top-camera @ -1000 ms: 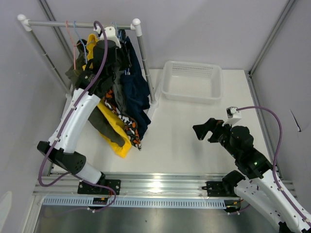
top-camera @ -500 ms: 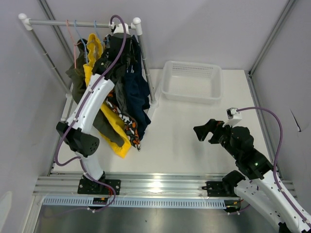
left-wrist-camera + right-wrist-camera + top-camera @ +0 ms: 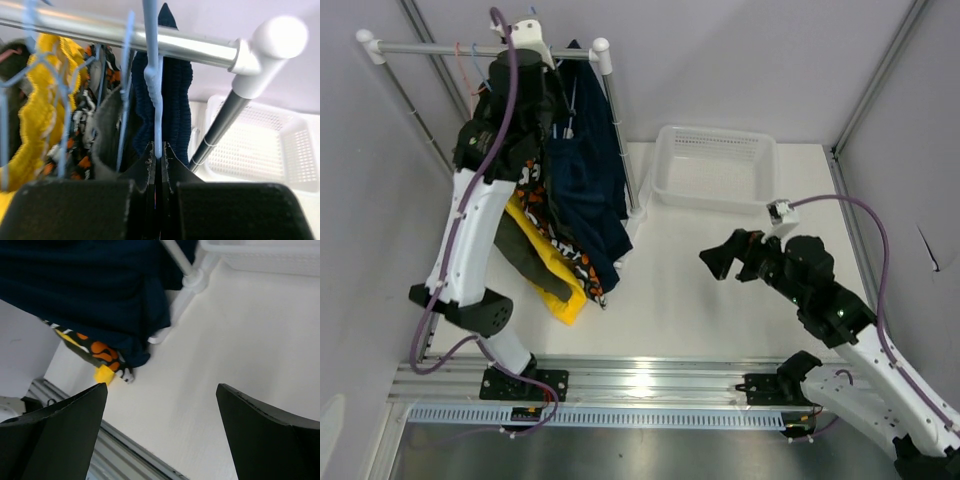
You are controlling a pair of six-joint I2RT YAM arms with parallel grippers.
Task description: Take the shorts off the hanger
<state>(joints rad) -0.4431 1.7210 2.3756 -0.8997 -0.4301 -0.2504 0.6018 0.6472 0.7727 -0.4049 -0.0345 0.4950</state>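
Shorts [image 3: 176, 95] hang just beyond left claw [image 3: 157, 161] pinching blue hanger [image 3: 151, 75].

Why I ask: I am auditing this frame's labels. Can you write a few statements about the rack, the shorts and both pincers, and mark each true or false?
1. The left pincer is up at the rail, closed on a light blue hanger. True.
2. The right pincer grips the navy shorts. False: it is open and holds nothing, above the table.
3. The white basket holds a pair of shorts. False: it is empty.
4. Of the garments on the rail, the navy shorts hang closest to the post on the basket's side. True.
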